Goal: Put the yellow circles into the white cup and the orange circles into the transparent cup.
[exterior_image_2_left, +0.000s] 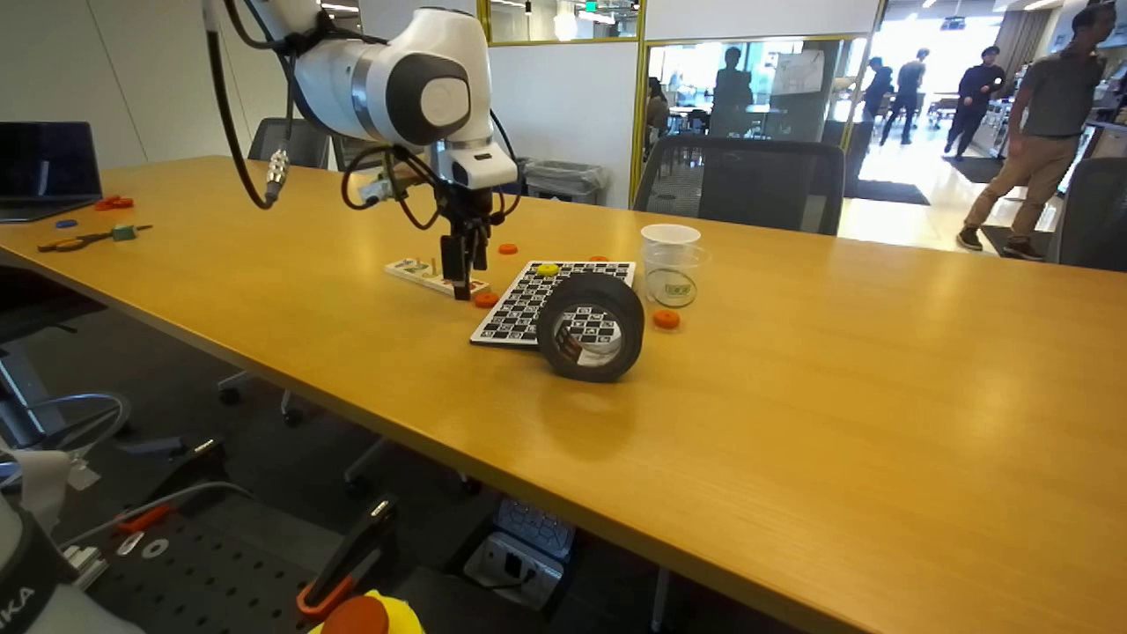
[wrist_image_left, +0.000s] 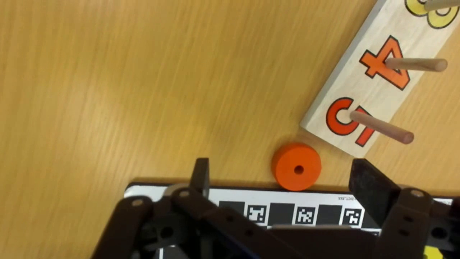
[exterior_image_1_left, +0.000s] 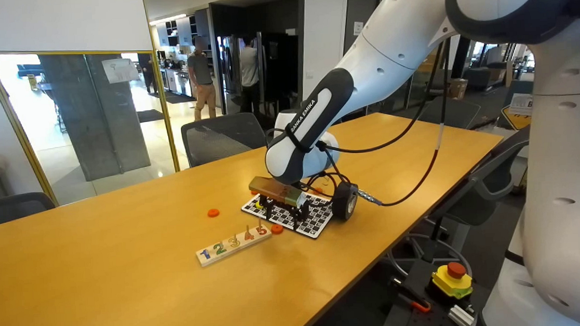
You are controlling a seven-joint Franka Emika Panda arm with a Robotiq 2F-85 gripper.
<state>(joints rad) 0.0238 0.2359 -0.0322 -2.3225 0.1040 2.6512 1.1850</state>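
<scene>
In an exterior view, off the left side of the checkered board (exterior_image_2_left: 528, 299), lies the peg strip (exterior_image_2_left: 412, 271). Between its end and the board an orange circle (exterior_image_2_left: 486, 300) lies flat on the table (exterior_image_2_left: 792, 423), right beside the board's edge. The gripper (wrist_image_left: 280, 171) hangs just off that same side of the board, its fingers spread wide with nothing in their grip; the wrist view has this circle between them, so it looks like the one to pick up now. To do it well, centre first: the circle sits a little nearer the finger on the strip's side. Then go straight down, watching that neither finger lands on the board's edge or knocks the strip's corner, and pinch low, since so shallow a piece could slip out.

A second orange circle (exterior_image_2_left: 508, 249) lies apart from the board's far left corner. A yellow circle (exterior_image_2_left: 548, 269) rests on the board near its far edge, and a third orange circle (exterior_image_2_left: 599, 259) is at that edge. The tape roll (exterior_image_2_left: 590, 289) stands on its rim by the board's near edge.

Right of the board are the white cup (exterior_image_2_left: 669, 235) and the transparent cup (exterior_image_2_left: 682, 273); they overlap from here, and I can't tell whether they touch. A fourth orange circle (exterior_image_2_left: 666, 319) lies right of the board too, just in front of the cups. Carry the picked circle high over the board, clear of the tape roll, and let go only above the transparent cup's mouth.
</scene>
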